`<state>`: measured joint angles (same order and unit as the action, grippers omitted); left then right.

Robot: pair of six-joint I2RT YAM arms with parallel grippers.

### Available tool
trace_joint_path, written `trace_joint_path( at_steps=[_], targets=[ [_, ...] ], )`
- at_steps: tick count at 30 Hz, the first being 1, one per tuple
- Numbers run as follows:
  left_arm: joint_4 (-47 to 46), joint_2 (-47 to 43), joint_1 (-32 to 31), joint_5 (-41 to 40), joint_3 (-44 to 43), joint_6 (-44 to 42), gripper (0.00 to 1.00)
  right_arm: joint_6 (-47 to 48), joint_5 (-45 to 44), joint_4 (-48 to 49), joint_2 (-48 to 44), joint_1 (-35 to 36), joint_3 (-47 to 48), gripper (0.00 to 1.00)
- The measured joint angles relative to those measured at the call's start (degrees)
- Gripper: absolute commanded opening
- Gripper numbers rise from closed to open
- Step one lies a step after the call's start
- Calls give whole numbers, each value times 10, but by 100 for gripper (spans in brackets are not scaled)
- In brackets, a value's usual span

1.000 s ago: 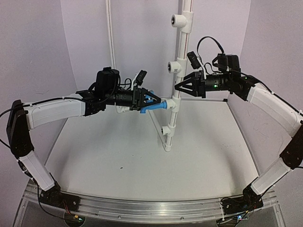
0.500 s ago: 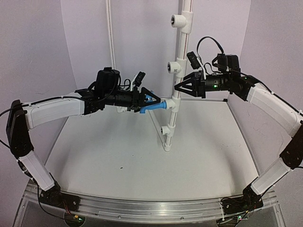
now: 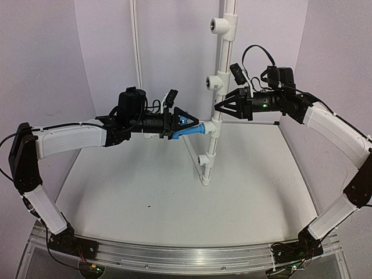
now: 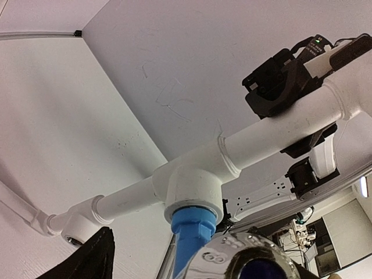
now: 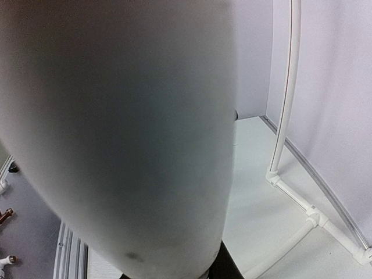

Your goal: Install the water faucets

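The water faucet (image 3: 196, 128) is a small bright-blue tap, held level well above the counter (image 3: 145, 192) in the left end effector (image 3: 183, 125). Its blue neck sits in the side socket of a tee fitting (image 3: 213, 128) on the upright white pipe (image 3: 225, 55); its silvery round knob (image 4: 244, 258) points away from it.

This is a robotics lab test cell: plain pale-lilac backdrop panels (image 3: 46, 58) close in behind and on both sides of the upright white plastic pipe (image 3: 223, 55), which stands on a white tabletop (image 3: 145, 186), with a silvery aluminium mounting rail (image 3: 174, 253) in front of it.
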<state>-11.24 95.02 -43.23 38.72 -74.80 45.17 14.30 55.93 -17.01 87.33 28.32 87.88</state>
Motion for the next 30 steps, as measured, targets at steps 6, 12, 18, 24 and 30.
trace_joint_path(
  at_steps=[6, 12, 18, 24, 30],
  targets=[
    [-46, 1, -4, -11, 19, 1, 76, 1, 2, 0, 0, 0, 0, 0],
    [-113, 12, -5, 24, 29, 19, 58, 2, 4, -2, 0, 0, 0, 0],
    [-166, 19, -3, 50, 32, 43, 39, 2, 5, -2, 0, 0, 0, 0],
    [-173, 19, -3, 41, 33, 22, 21, 2, 3, -1, 0, 0, 0, 0],
    [-147, 19, -3, 32, 21, 25, 3, 0, 2, -1, 0, -2, 0, 0]
  ],
)
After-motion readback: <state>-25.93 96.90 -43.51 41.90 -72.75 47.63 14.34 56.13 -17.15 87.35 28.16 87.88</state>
